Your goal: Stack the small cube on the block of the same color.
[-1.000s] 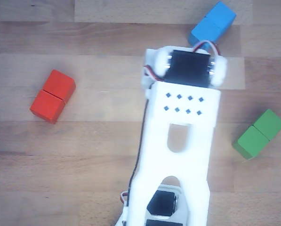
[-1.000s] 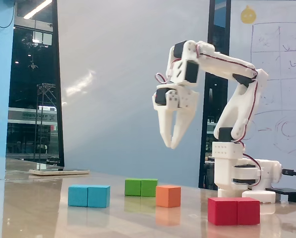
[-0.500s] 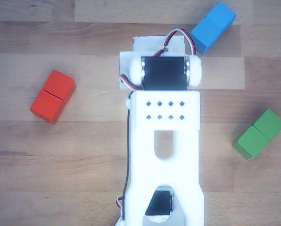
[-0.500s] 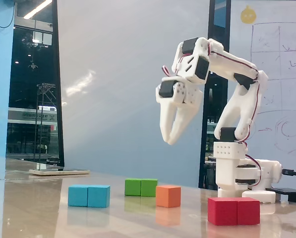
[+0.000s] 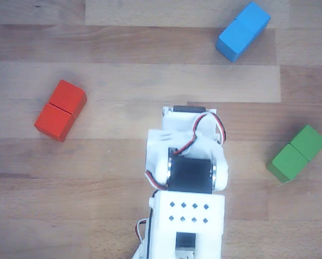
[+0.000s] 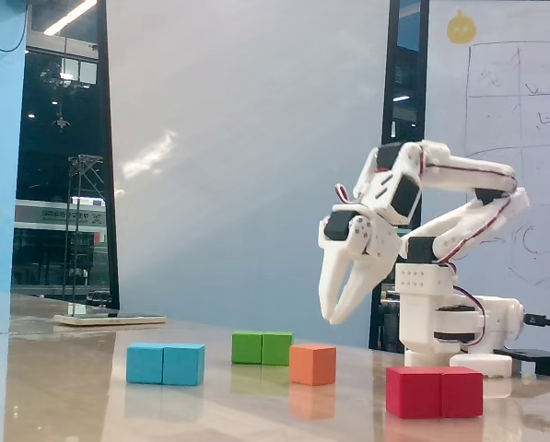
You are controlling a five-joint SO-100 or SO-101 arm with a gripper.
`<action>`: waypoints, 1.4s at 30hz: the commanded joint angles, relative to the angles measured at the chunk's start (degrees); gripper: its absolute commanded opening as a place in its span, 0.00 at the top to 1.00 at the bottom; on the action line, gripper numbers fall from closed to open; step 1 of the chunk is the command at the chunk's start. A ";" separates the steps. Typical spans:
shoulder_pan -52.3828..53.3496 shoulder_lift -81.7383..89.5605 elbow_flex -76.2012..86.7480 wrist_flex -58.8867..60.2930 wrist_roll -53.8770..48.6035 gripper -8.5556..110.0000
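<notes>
Gripper (image 6: 331, 317) hangs above the orange cube (image 6: 312, 364) — fingers closed, empty — no legible writing.

I am holding my white arm (image 6: 459, 198) folded in the fixed view: the upper link is rising from my base (image 6: 445, 318), then doubling forward to my wrist, which is sitting above and behind my claw. My gripper (image 6: 331, 316) is hanging in the air, pointing down, with its two long white fingers (image 6: 346, 281) closed at the tips and gripping nothing. In the other view, from above, my wrist motor (image 5: 189, 175) and red-and-black wiring are hiding my claw underneath.
</notes>
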 commanded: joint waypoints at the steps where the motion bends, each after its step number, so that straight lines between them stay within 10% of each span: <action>1: 0.35 7.12 2.20 -2.64 -0.18 0.92; 42: 0.79 40.52 19.95 5.62 -2.64 0.93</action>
